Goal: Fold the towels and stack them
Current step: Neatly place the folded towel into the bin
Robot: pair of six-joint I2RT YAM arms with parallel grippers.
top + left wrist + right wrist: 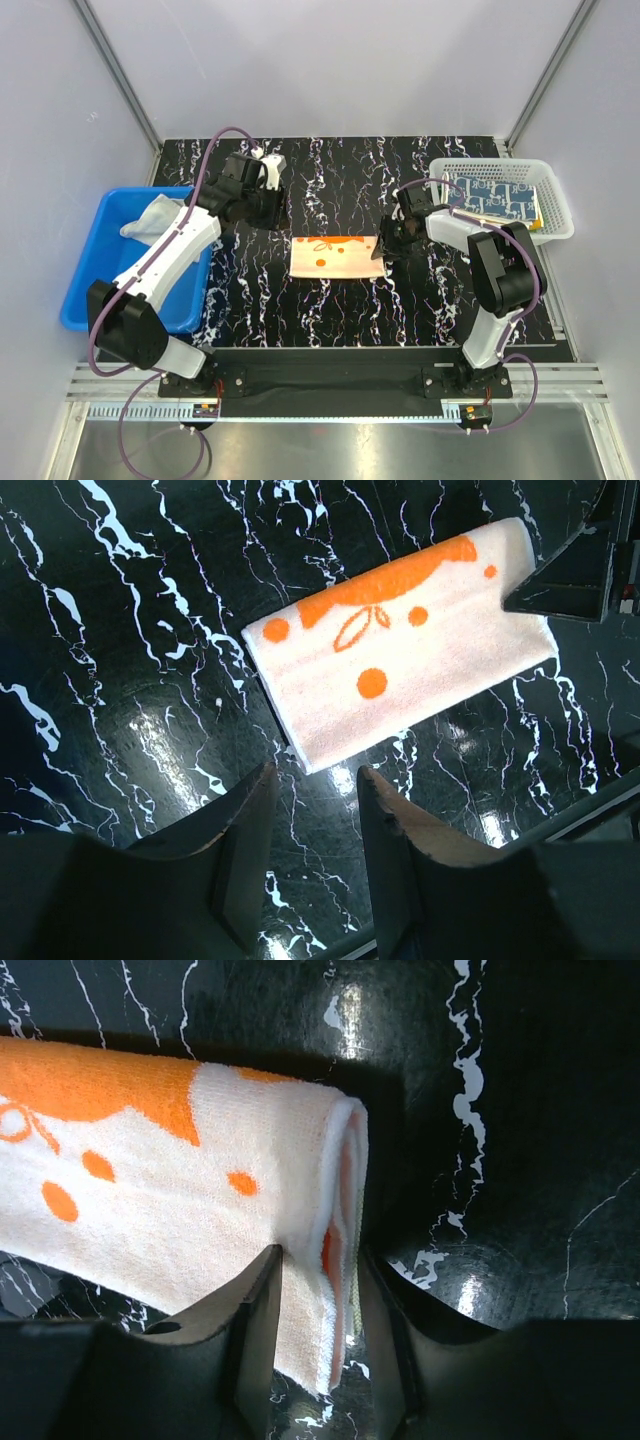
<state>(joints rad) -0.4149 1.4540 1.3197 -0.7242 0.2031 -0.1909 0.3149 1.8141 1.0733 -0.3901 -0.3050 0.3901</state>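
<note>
A cream towel with an orange print (335, 257) lies folded into a strip in the middle of the black marble table (330, 310). My right gripper (385, 245) is at its right end. In the right wrist view the folded end of the towel (150, 1180) fills the gap of the gripper (320, 1255), not yet pinched between the two closing fingers. My left gripper (278, 213) hovers just off the strip's left end. In the left wrist view it (315, 775) is open and empty above bare table, with the towel (400, 650) ahead of it.
A blue bin (85, 270) at the left holds a whitish-beige towel (150, 215). A white mesh basket (555, 215) at the back right holds a navy-patterned towel (500, 195) on an orange-yellow one (541, 212). The right gripper's finger (575, 570) shows in the left wrist view.
</note>
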